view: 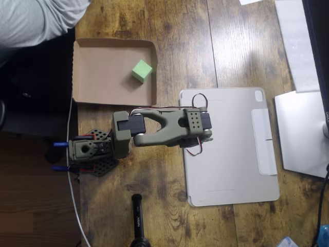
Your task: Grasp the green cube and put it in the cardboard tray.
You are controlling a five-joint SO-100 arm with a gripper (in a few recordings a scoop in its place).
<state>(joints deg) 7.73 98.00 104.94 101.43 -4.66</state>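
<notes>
The green cube [142, 71] lies inside the cardboard tray [97, 77], close to its right wall, with nothing touching it. The tray sits at the table's upper left. Below it the olive-green arm is folded low, reaching from its base [87, 152] to the right. The gripper [198, 126] end hangs over the bare table left of the grey tablet cover, well apart from the cube. Its fingers are hidden under the arm's own body, so whether they are open or shut does not show.
A flat grey tablet cover [231, 146] lies right of the arm. White sheets and a pale device [303, 131] line the right edge. A black cylinder [137, 218] stands at the bottom. A person's grey sleeve [36, 20] fills the upper left corner. A white cable [73, 195] runs down the left.
</notes>
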